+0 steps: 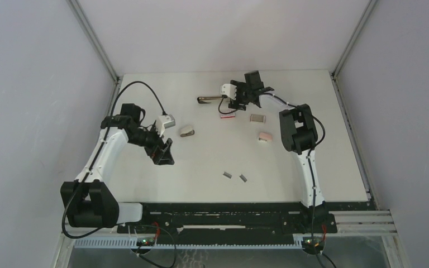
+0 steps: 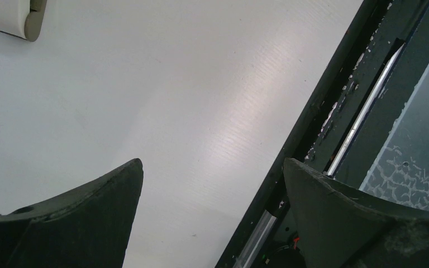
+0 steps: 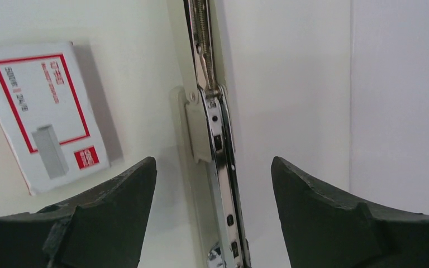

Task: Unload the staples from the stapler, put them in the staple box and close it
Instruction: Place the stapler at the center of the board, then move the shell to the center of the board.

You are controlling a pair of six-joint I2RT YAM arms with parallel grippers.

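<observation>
The stapler lies opened out at the far middle of the table. In the right wrist view its shiny metal channel runs up the frame between my fingers. My right gripper is open and straddles the channel without touching it; it also shows in the top view. Two short grey strips of staples lie on the table near the front middle. My left gripper is open and empty, well above bare table at the left.
A red-and-white box lies just in front of the stapler. A small grey block, a pink piece and a beige piece lie mid-table. The black front rail is close to my left gripper.
</observation>
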